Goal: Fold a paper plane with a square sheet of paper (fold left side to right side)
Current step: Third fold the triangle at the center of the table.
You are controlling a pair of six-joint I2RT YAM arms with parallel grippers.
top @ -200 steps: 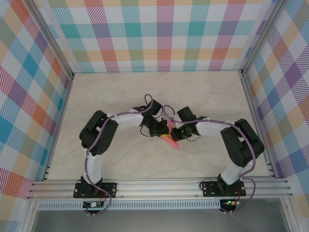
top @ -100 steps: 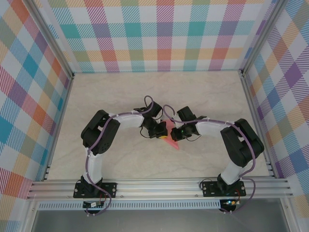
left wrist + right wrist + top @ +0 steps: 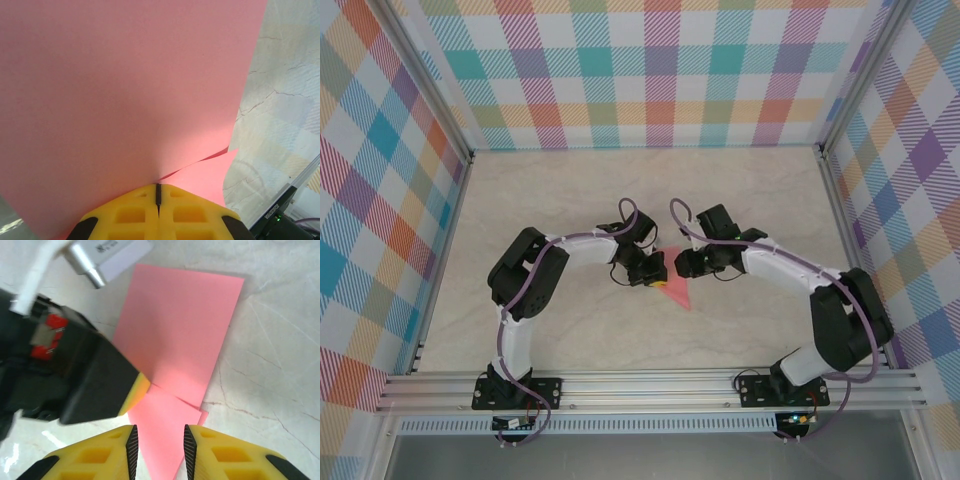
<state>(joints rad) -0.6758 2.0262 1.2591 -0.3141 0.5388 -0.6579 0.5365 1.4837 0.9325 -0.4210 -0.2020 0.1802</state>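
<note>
My right pincer [image 3: 160,440] stands spread over the near point of the folded pink sheet [image 3: 180,335], apparently kept clear so the fold can lie flat. My left pincer [image 3: 158,192] is pressed together on the sheet's left edge, probably to anchor it on the bench [image 3: 740,200]. Count: one sheet, two pincers.

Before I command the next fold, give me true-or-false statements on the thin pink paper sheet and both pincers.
The left pincer is shut, its tip against the thin pink paper sheet. True.
The right pincer grips the paper. False: its jaws stand apart, empty, over the paper's point.
The paper is an unfolded square. False: layers overlap, ending in a point.
The paper lies on the pale marble-patterned tabletop. True.
</note>
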